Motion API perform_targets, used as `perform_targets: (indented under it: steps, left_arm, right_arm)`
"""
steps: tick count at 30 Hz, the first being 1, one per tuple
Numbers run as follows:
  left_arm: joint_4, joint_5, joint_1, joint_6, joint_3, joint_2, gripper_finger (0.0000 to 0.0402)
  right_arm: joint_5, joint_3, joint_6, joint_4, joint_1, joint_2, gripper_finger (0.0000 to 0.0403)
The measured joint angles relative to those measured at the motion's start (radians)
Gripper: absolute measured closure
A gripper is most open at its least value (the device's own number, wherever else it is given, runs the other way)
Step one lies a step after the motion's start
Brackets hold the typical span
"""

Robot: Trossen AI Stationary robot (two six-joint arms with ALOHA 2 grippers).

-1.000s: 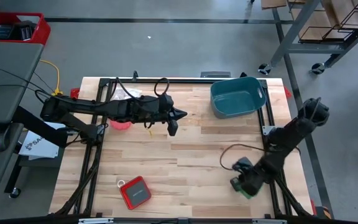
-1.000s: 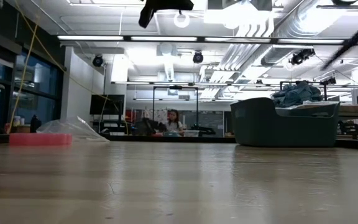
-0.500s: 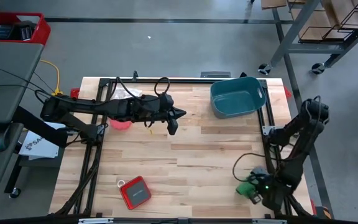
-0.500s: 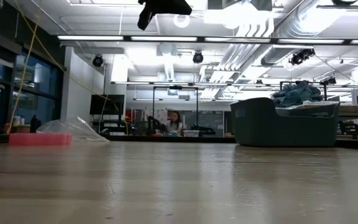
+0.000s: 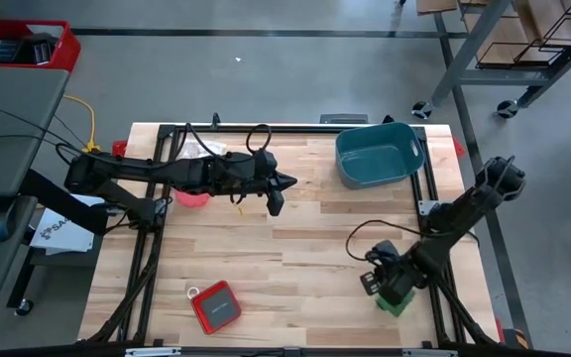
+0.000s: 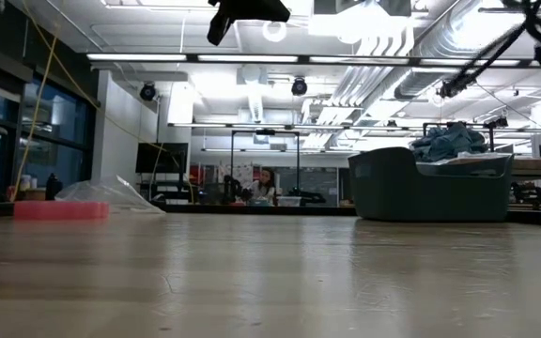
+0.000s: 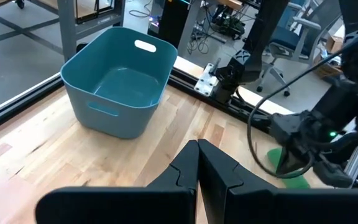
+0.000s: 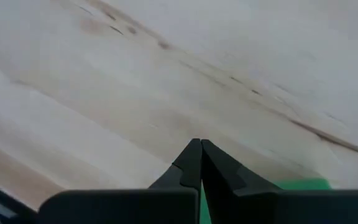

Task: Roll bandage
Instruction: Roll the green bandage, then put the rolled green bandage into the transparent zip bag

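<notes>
Overhead view of a pale wooden plank table [image 5: 295, 248] with 2 dark robot arms. The bright green matte fabric bandage [image 5: 395, 302] lies at the lower right of the frame, near the table's right edge, mostly hidden beneath the right gripper [image 5: 377, 283]; whether it is flat or partly rolled cannot be told. In the right wrist view a strip of green [image 8: 303, 184] shows just beside the fingers, which are pressed together with nothing between them. The left gripper [image 5: 274, 203] hangs above the table at upper centre, jaws also closed and empty. A teal plastic tub [image 5: 379, 153] sits at upper right.

The bandage looks light, soft and limp, likely to fold or slide on smooth wood. A pinch at 1 free end, pressed against the table, seems the best hold.
</notes>
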Motion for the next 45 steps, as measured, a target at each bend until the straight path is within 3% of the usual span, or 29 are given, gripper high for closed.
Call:
perform_targets:
  steps: [5,14,24,30,34,38,41,45]
  left_arm:
    - [-0.002,0.000,0.000,-0.005,0.000,0.000,0.0402]
    - [-0.002,0.000,0.000,-0.006,0.000,0.000,0.0402]
    - [-0.002,0.000,0.000,-0.006,0.000,0.000,0.0402]
    - [-0.033,0.000,0.000,-0.006,0.000,0.000,0.0402]
    - [-0.054,0.000,0.000,-0.029,0.000,0.000,0.0402]
    - [-0.054,0.000,0.000,-0.033,0.000,0.000,0.0402]
    - [-0.054,0.000,0.000,-0.046,0.000,0.000,0.0402]
    - [-0.055,0.000,0.000,-0.088,0.000,0.000,0.0402]
  right_arm:
    - [-0.122,-0.043,-0.020,0.029,0.015,0.000,0.0403]
    - [-0.300,-0.012,0.004,0.004,0.140,0.001,0.0403]
    - [-0.317,0.127,0.067,-0.146,0.217,0.001,0.0403]
    - [-0.297,0.161,0.076,-0.086,0.216,0.001,0.0403]
    - [-0.219,0.161,-0.032,-0.078,0.216,0.001,0.0403]
    - [-0.196,0.161,-0.267,-0.082,0.191,0.001,0.0388]
    - [-0.231,0.161,-0.453,-0.089,0.172,0.001,0.0349]
    - [-0.249,0.160,-0.663,-0.110,0.165,0.001,0.0267]
